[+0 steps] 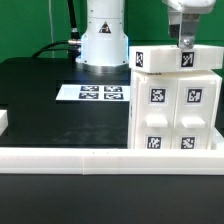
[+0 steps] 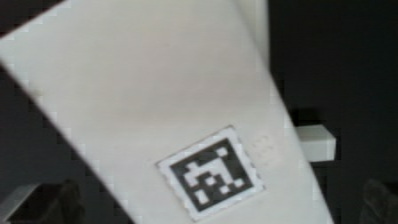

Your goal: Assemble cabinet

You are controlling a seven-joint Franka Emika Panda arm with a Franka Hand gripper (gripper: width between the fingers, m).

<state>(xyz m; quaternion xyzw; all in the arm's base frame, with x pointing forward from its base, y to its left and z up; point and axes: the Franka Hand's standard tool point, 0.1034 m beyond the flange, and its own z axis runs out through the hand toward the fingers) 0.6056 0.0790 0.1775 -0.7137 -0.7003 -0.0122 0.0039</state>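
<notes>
Atop cabinet (image 1: 175, 100), gripper (image 1: 184, 42) touching.

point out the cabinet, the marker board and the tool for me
cabinet (image 1: 175, 110), exterior view, on its white front face between the tags
marker board (image 1: 72, 93), exterior view, on its bare white edge at that view's left
tool (image 1: 185, 42), exterior view, between its fingertips just above the cabinet's top

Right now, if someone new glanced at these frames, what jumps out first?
The cabinet dominates: a tall white box covered in black-and-white tags, standing at the exterior view's right, just behind the white rail along the front. The gripper sits right at its top edge; whether it is gripping cannot be told. The marker board lies flat on the black table before the robot base.
</notes>
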